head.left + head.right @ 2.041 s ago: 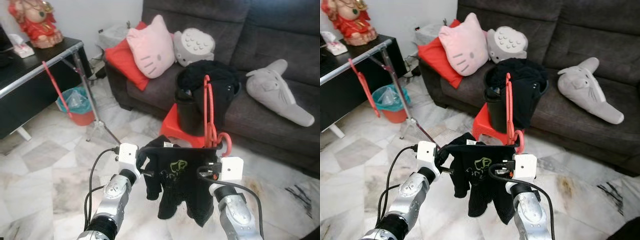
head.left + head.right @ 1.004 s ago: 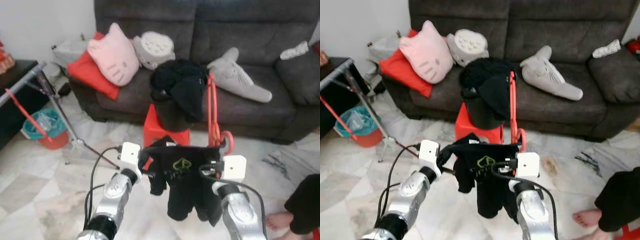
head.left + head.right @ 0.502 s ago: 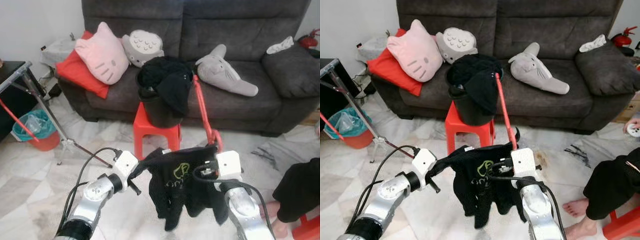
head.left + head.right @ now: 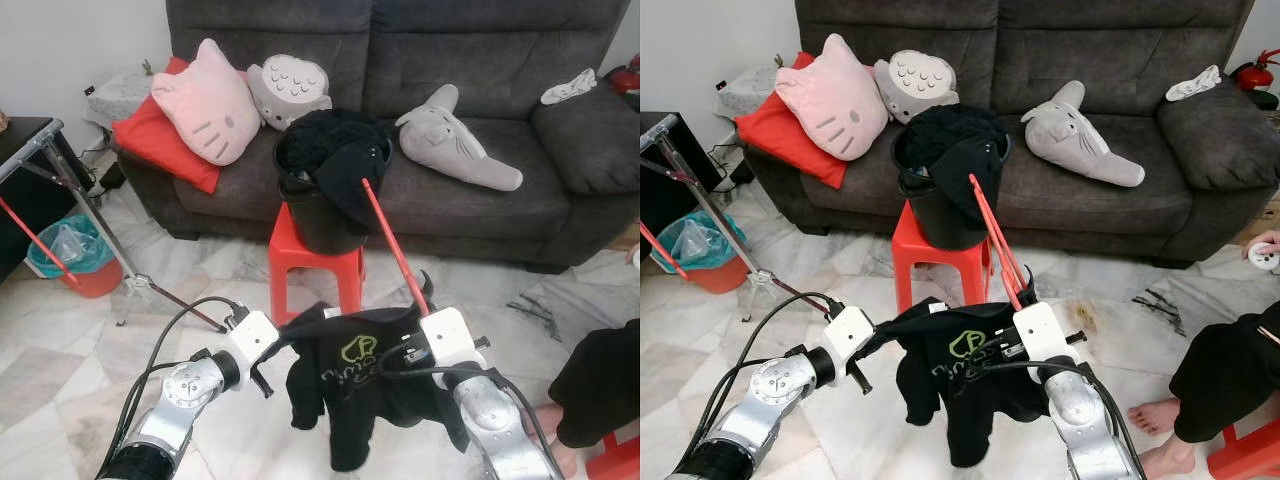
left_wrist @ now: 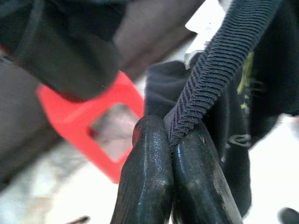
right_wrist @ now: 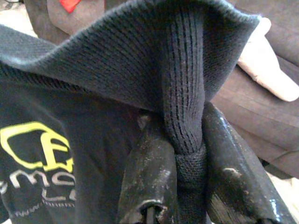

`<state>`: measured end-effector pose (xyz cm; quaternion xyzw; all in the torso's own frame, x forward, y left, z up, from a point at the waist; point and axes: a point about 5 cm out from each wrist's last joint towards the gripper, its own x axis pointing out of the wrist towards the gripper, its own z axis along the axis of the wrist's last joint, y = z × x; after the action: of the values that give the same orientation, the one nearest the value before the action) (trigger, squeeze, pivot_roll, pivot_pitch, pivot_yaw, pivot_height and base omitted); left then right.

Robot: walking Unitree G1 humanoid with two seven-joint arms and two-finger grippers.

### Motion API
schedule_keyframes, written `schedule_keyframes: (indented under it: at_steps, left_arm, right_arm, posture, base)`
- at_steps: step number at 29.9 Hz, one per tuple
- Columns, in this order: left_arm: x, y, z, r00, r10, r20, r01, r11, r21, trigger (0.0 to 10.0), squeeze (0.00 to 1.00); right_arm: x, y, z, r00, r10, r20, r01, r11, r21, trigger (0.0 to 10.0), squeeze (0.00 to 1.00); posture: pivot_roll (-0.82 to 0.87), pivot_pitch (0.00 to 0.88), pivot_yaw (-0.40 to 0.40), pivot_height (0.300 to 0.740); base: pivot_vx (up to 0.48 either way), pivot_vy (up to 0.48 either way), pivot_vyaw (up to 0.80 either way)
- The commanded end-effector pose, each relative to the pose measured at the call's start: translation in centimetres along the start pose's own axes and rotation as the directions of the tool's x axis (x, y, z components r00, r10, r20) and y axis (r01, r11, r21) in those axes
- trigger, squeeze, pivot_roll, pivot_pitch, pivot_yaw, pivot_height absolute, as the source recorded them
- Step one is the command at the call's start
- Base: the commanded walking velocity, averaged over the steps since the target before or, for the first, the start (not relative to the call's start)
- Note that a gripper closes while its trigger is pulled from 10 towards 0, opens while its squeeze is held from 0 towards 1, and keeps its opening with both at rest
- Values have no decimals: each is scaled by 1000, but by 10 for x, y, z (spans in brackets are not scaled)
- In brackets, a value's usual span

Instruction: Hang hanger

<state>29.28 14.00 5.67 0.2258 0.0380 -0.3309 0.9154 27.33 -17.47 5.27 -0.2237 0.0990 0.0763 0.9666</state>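
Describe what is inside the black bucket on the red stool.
Black clothes are heaped in the black bucket, spilling over its front rim. Anything beneath that heap is covered and cannot be seen.

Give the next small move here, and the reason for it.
Probably turn left toward the rack pole. Both the left end effector and right end effector grip the black shirt, and the red hanger faces the sofa.

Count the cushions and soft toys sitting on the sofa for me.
4: a red cushion at the sofa's left end, a pink cat-face cushion leaning on it, a grey round plush beside that, and a grey elephant plush on the right seat. Others may be hidden.
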Motion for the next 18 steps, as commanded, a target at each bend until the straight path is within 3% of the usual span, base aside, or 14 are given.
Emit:
schedule_keyframes:
  at_steps: [1, 2, 6, 9, 12, 15, 18]
  left_arm:
    - [-33, 43, -27, 952, 288, -106, -294, 955, -46, 10000, 0]
    - [-32, 46, -23, 945, 315, -84, -320, 945, -66, 10000, 0]
    - [-19, 47, -6, 966, 258, -11, -258, 964, -64, 10000, 0]
    - [-13, 49, -1, 973, 231, 0, -231, 972, -43, 10000, 0]
    - [-8, 50, 2, 982, 191, 3, -191, 982, 4, 10000, 0]
    - [-4, 51, 4, 985, 170, 3, -170, 985, 26, 10000, 0]
    - [-1, 53, 6, 986, 166, 8, -167, 986, 23, 10000, 0]
  right_arm:
    - [-11, -64, -20, 953, -288, -98, 289, 957, -10, 10000, 0]
    - [-11, -63, -20, 956, -277, -93, 279, 960, 3, 10000, 0]
    - [-16, -44, -10, 996, -86, -25, 88, 993, 76, 10000, 0]
    - [-23, -35, -12, 999, 8, -44, -1, 989, 150, 10000, 0]
    - [-35, -25, -15, 986, 152, -65, -138, 973, 183, 10000, 0]
    - [-52, -12, -19, 942, 322, -100, -297, 933, 205, 10000, 0]
    - [-62, -10, -22, 916, 376, -143, -345, 917, 202, 10000, 0]
  posture:
    - [-24, 30, 66, 740]
    - [-24, 30, 66, 740]
    - [-29, 26, 67, 740]
    - [-34, 26, 66, 740]
    - [-43, 26, 70, 740]
    - [-47, 25, 72, 740]
    - [-53, 24, 70, 740]
  base:
    - [0, 0, 0]
    - [0, 0, 0]
    - [0, 0, 0]
    - [0, 0, 0]
    - [0, 0, 0]
    - [0, 0, 0]
    - [0, 0, 0]
